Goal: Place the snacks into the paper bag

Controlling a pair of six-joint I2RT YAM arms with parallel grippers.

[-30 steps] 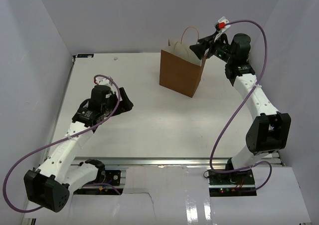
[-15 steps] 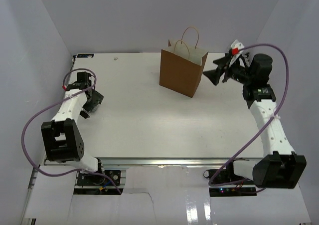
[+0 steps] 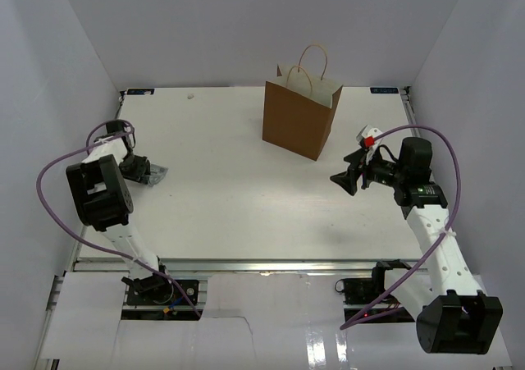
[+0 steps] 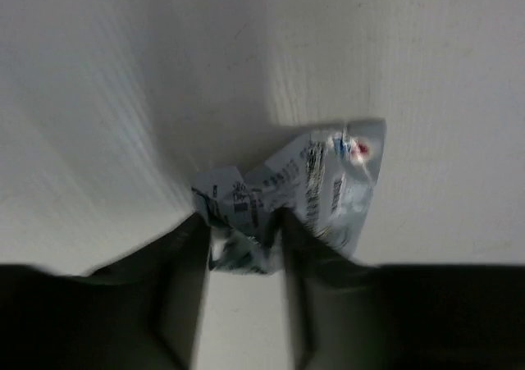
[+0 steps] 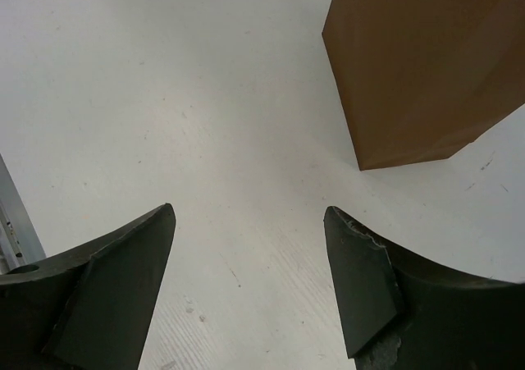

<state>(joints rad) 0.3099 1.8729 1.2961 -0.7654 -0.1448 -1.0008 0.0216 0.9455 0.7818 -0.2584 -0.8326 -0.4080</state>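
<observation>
One snack, a silver-grey crinkly packet (image 4: 316, 185), lies on the white table at its far left side. My left gripper (image 4: 244, 240) has its jaws closed on the packet's crumpled near end, low over the table. From above, the packet (image 3: 157, 173) pokes out to the right of my left gripper (image 3: 144, 172). The brown paper bag (image 3: 299, 120) stands upright at the back centre, handles up. My right gripper (image 3: 343, 180) hangs open with nothing in it, to the right of the bag and nearer the front. Its wrist view has the bag (image 5: 426, 66) at the upper right.
White walls close in the table on the left, back and right. A metal rail (image 3: 246, 265) runs along the near edge and shows again as the rail (image 5: 12, 222) in the right wrist view. A small mark (image 3: 190, 96) sits at the back left.
My left arm swung out to the table's far left edge and its jaws closed on the silver-grey packet. My right arm drew back from the bag's mouth toward the front right, jaws opening wider.
</observation>
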